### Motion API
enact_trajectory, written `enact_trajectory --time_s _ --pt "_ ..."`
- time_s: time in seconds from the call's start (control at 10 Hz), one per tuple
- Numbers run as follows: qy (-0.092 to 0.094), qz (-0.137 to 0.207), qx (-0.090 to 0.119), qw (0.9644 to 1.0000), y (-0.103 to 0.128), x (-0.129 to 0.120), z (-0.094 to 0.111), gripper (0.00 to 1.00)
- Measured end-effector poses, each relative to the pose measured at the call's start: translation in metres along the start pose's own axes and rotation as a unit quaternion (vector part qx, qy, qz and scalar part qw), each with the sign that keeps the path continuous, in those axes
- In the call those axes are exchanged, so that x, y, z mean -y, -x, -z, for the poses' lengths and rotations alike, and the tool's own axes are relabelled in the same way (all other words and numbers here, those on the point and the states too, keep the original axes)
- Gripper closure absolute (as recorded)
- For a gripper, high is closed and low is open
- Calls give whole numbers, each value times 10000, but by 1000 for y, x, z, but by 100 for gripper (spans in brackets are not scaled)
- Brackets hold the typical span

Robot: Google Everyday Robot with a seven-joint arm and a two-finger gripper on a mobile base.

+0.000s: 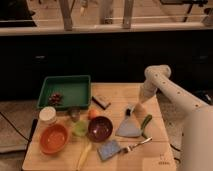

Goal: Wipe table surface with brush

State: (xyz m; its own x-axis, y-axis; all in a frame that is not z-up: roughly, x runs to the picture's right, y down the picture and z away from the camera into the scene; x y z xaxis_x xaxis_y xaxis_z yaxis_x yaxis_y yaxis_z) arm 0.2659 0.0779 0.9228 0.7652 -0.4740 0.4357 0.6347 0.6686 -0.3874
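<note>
The light wooden table surface (115, 95) has a small dark logo (161, 161) near its front right corner. My white arm reaches in from the right and bends down to the gripper (138, 106), over the right middle of the table. The gripper is shut on the brush (130, 110). The brush's short white handle slants down to the left, and its dark head is at or just above the tabletop. The head sits just behind the grey blade of a green-handled tool (129, 129).
A green tray (65, 82) holding dark fruit stands at the back left, with a dark block (101, 101) beside it. Toward the front are a purple bowl (100, 128), an orange bowl (53, 138), a white jar (48, 115), a blue sponge (109, 149) and a fork (135, 146).
</note>
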Motion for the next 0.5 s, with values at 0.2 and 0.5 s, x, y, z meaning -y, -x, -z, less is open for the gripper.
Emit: enact_trajectory --time_s 0.2,0.5 --pt "-34 -271 -98 9996 -13 7 -1 98" --pt "-147 -514 -94 9985 -23 31 -7 98"
